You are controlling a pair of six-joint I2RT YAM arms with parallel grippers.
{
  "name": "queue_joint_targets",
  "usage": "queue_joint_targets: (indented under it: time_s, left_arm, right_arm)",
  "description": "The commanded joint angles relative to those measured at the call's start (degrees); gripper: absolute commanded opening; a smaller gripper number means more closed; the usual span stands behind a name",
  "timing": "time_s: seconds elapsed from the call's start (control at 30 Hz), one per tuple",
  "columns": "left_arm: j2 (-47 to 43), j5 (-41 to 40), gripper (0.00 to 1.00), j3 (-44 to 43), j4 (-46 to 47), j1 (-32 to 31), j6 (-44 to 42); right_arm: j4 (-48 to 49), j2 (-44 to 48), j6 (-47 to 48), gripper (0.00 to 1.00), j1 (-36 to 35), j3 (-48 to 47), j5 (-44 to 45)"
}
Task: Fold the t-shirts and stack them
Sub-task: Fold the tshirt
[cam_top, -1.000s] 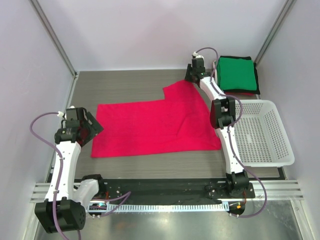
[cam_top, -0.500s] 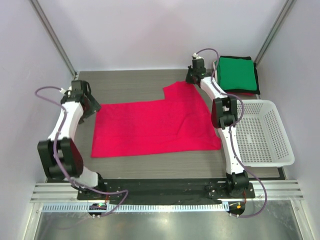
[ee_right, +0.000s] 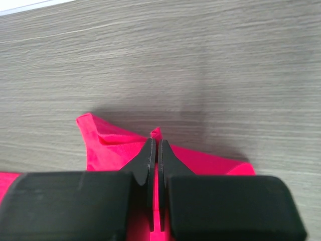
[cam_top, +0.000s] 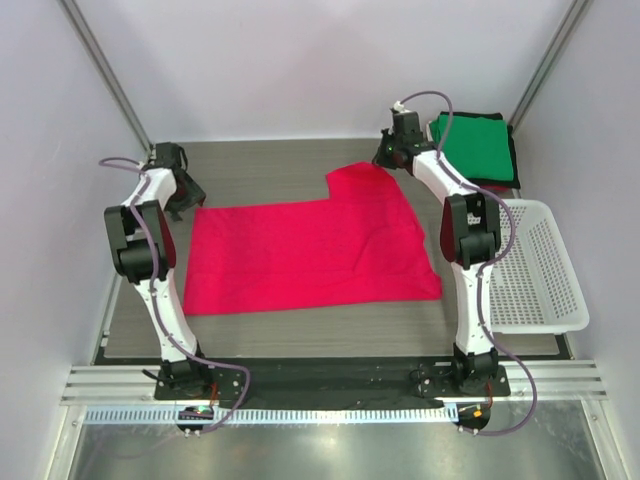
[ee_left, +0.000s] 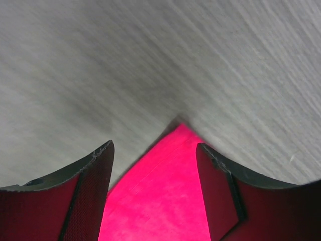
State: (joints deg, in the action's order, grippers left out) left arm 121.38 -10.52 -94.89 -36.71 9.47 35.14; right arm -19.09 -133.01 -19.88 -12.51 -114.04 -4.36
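A bright red-pink t-shirt [cam_top: 305, 250] lies spread flat across the middle of the table. My right gripper [cam_top: 387, 158] is shut on the edge of its far sleeve; a pinch of pink cloth [ee_right: 156, 133] sticks out past the closed fingertips. My left gripper [cam_top: 186, 196] is at the shirt's far left corner with its jaws open; that pink corner [ee_left: 170, 170] lies on the table between the two fingers, not gripped. A stack of folded t-shirts with a green one [cam_top: 473, 146] on top sits at the far right, black and red cloth showing beneath it.
A white plastic mesh basket [cam_top: 535, 265] stands at the right, in front of the folded stack. Metal frame posts [cam_top: 110, 85] rise at the far corners. Grey wood-grain table [cam_top: 270, 165] shows beyond the shirt.
My left arm has swung from the shirt's near left side out to its far left corner. The right gripper has closed on the sleeve edge and lifted slightly.
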Motion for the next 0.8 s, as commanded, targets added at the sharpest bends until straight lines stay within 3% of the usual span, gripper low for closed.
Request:
queue_joint_targets:
  time_s: [0.0, 0.23, 0.5, 0.77]
  left_arm:
    - [1.22, 5.16, 0.67, -4.15, 3.13, 0.11, -1.30]
    - [3.69, 7.18, 0.59, -2.76, 4.36, 0.11, -0.24]
    - [5.53, 7.98, 0.43, -1.96, 4.81, 0.11, 0.29]
    - [5.27, 8.41, 0.10, -1.79, 4.19, 0.02, 0.37]
  right_arm:
    - [3.53, 4.68, -1.30, 0.01, -0.32, 3.20, -1.61]
    - [3.71, 5.39, -1.39, 0.01, -0.41, 4.26, -1.97]
    - [3.71, 6.54, -1.39, 0.01, -0.49, 5.49, -1.88]
    - [3.71, 8.64, -1.13, 0.01, -0.49, 6.90, -1.79]
